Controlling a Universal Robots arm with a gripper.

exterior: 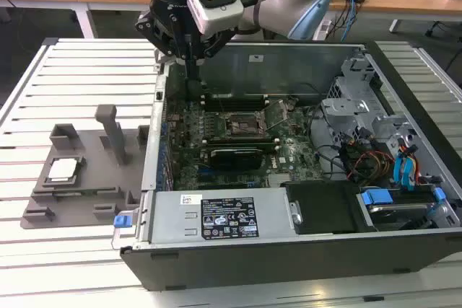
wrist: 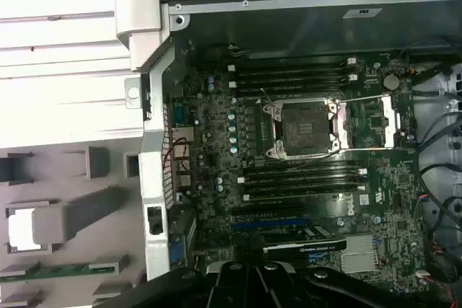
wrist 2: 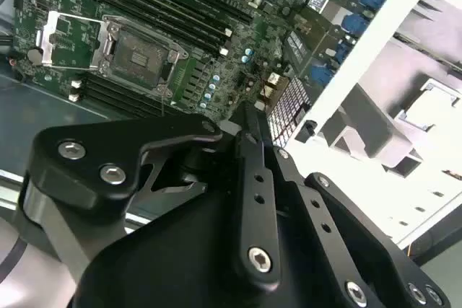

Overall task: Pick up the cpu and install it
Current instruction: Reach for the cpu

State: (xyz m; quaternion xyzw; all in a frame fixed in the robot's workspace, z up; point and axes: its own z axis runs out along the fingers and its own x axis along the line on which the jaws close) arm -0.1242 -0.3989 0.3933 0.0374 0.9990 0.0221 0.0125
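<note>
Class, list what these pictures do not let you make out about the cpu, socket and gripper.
- cpu: first wrist view, washed out to white; surface marks lost.
- socket: exterior view, contacts too small to tell.
- gripper: first wrist view, cut off by the picture's edge.
- board: second wrist view, partly hidden behind the gripper.
</note>
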